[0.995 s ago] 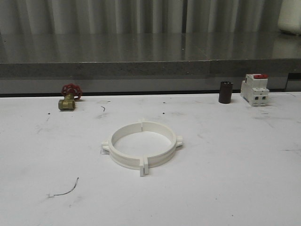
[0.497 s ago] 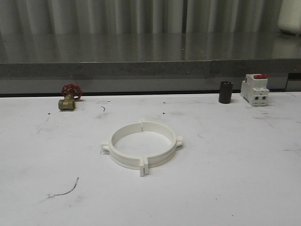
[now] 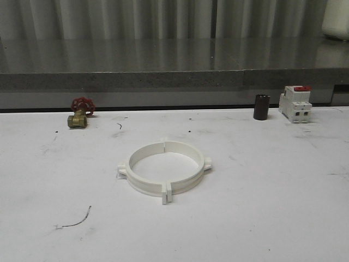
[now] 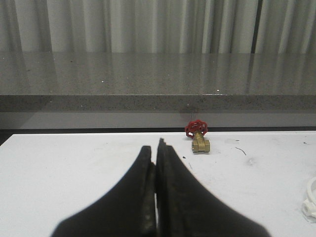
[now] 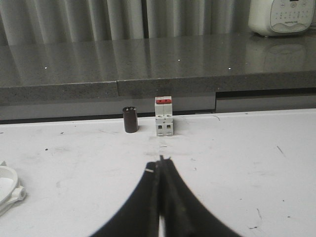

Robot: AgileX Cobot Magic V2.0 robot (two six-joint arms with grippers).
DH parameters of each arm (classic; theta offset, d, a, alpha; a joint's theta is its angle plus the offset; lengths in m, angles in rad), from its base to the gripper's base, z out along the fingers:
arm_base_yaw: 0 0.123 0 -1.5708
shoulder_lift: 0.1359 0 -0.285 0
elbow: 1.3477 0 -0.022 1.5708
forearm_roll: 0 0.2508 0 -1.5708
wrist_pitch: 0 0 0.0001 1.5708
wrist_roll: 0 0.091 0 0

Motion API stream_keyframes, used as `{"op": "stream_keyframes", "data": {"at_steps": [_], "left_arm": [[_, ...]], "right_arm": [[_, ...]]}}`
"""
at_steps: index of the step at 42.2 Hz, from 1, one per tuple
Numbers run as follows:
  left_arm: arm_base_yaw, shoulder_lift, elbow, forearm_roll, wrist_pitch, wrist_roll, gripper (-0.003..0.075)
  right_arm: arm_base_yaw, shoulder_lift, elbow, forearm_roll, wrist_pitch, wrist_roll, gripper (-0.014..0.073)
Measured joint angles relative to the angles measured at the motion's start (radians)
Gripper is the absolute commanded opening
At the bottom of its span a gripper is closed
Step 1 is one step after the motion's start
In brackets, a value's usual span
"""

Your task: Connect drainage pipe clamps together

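Observation:
The two white drainage pipe clamps (image 3: 164,167) lie joined as one ring in the middle of the white table, end tabs meeting at the near and far sides, a nub on each flank. An edge of the ring shows in the left wrist view (image 4: 310,200) and in the right wrist view (image 5: 9,184). My left gripper (image 4: 156,148) is shut with nothing between its black fingers, away from the ring. My right gripper (image 5: 159,162) is also shut and empty, clear of the ring.
A brass valve with a red handwheel (image 3: 79,113) stands at the back left. A dark cylinder (image 3: 262,107) and a white breaker with a red top (image 3: 295,103) stand at the back right. A thin dark mark is near the front left. A grey ledge (image 3: 174,79) borders the table's far edge.

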Motion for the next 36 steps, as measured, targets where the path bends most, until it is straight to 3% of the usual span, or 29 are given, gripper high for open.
{"op": "stream_keyframes", "data": {"at_steps": [36], "left_arm": [[0.000,0.000,0.000,0.000,0.000,0.000,-0.0020]], "right_arm": [[0.000,0.000,0.000,-0.004,0.005,0.010,-0.0067]]}}
